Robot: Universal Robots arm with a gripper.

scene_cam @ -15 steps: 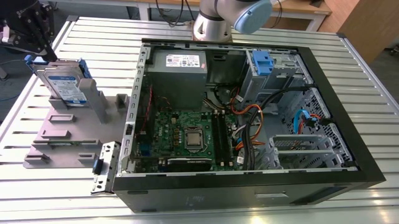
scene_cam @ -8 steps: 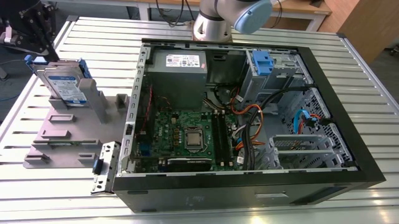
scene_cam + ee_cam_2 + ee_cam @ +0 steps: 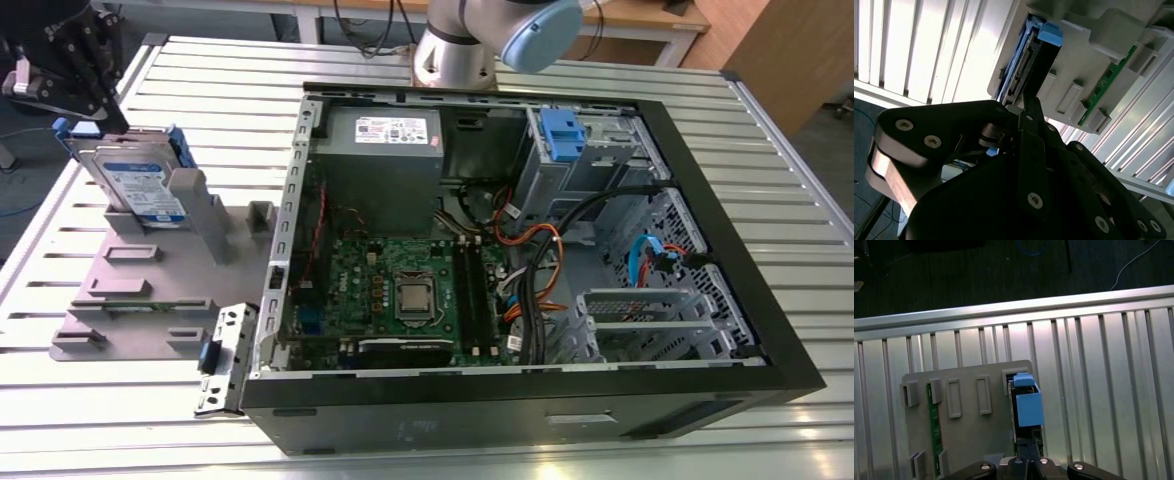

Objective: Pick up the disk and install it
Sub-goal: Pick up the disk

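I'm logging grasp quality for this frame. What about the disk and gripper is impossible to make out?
Exterior view: the gripper is cut off by the picture's edge; contact with the disk is unclear.
Exterior view: the grey fixture hides the disk's lower end.
Second wrist view: the gripper's body covers the disk's near end.
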